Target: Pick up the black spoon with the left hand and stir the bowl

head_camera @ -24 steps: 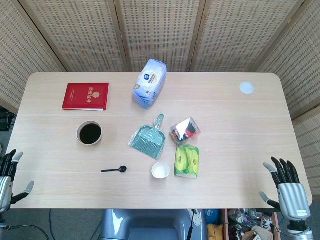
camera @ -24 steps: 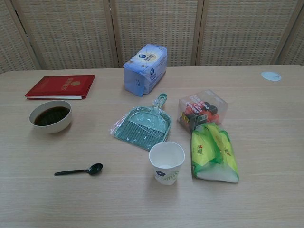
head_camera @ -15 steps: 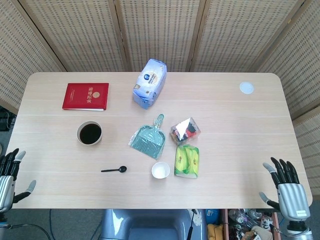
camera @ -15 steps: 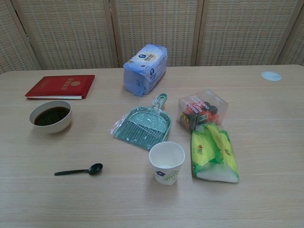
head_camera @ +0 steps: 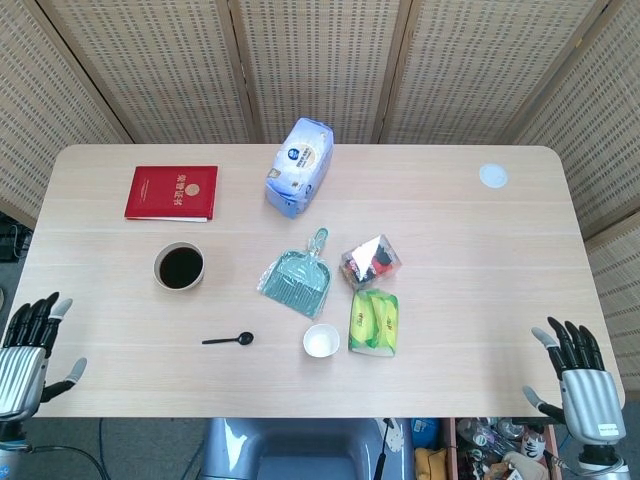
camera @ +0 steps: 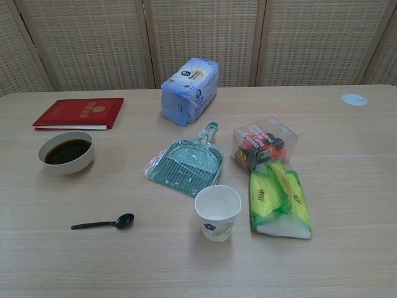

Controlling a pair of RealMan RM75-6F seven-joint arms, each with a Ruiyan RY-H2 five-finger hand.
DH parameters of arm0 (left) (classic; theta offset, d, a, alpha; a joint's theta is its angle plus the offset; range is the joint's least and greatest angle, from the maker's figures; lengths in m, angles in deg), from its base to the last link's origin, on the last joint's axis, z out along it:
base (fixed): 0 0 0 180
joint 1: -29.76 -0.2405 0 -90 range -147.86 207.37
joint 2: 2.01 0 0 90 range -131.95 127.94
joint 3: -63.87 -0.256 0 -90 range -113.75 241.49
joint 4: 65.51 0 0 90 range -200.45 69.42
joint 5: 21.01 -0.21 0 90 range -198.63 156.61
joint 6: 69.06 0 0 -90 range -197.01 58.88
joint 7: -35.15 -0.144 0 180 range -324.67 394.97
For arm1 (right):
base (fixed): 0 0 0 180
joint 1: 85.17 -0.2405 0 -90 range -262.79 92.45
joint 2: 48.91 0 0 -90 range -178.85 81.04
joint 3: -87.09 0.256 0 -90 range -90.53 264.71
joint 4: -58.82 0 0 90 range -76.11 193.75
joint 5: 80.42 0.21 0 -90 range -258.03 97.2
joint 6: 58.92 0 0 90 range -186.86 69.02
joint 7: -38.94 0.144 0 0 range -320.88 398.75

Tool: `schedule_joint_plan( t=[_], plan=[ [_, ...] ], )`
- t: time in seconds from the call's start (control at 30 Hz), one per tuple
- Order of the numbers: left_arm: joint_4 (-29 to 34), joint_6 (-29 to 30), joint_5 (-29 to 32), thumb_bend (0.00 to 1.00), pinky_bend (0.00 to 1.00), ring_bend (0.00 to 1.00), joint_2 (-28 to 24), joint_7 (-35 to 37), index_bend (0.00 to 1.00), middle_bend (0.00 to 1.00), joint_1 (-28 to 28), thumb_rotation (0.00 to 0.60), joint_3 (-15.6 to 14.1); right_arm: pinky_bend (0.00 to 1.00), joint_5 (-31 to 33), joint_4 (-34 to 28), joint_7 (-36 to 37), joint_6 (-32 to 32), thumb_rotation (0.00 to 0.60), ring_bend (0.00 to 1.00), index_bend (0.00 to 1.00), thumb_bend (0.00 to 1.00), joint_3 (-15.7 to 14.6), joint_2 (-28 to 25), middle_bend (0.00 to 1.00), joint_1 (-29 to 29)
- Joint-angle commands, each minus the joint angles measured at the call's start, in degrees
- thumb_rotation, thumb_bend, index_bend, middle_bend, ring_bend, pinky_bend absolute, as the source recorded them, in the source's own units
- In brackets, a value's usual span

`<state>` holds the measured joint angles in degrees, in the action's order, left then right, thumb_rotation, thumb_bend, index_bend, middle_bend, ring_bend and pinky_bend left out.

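Note:
The black spoon point(head_camera: 229, 340) point(camera: 103, 223) lies flat on the table near its front edge, bowl end to the right. A beige bowl point(head_camera: 179, 267) point(camera: 66, 151) of dark liquid stands behind and left of it. My left hand point(head_camera: 28, 355) hangs at the table's front left corner, fingers spread and empty, well left of the spoon. My right hand point(head_camera: 582, 378) hovers off the front right corner, fingers spread and holding nothing. Neither hand shows in the chest view.
A green dustpan point(head_camera: 295, 279), a white paper cup point(head_camera: 321, 341), a yellow-green tissue pack point(head_camera: 374, 320) and a clear box of packets point(head_camera: 371, 261) crowd the middle. A red booklet point(head_camera: 171, 192), a blue tissue pack point(head_camera: 299, 165) and a white disc point(head_camera: 493, 176) sit further back.
My left hand has shifted a little to the right and come further into view. My right hand has barely moved. Nothing on the table has moved.

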<state>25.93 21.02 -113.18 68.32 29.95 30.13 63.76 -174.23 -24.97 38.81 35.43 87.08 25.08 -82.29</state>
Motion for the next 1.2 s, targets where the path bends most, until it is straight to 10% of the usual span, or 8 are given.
schedule_joint_plan(
  t=[0.03,0.2,0.63,1.2],
  plan=[
    [1.1,-1.6,-0.8,0.31,0.00,0.02,-0.2,-2.1,0.00,0.03,1.4,0.600,0.1,0.06,0.1,0.1,0.2,0.1,0.600,0.02,0.22,0.24,0.0,0.0,0.16,0.1],
    [2.7,-3.9,-2.3,0.31,0.05,0.10,-0.2,-5.1,0.05,0.14,3.4,0.600,0.1,0.06,0.4,0.3,0.4,0.0,0.600,0.02,0.22,0.24,-0.1,0.0,0.16,0.3],
    [3.8,-12.5,-5.2,0.31,0.61,0.49,4.6,-13.0,0.35,0.55,9.8,0.600,0.1,0.06,0.8,0.3,0.5,-0.9,0.600,0.02,0.22,0.24,0.0,0.0,0.16,0.0],
    [-1.4,-24.5,5.2,0.32,0.70,0.67,14.7,-20.7,0.37,0.72,16.4,0.600,3.4,0.06,1.5,1.6,2.0,-1.4,0.600,0.02,0.22,0.24,-0.1,0.0,0.16,0.2]
  ],
)
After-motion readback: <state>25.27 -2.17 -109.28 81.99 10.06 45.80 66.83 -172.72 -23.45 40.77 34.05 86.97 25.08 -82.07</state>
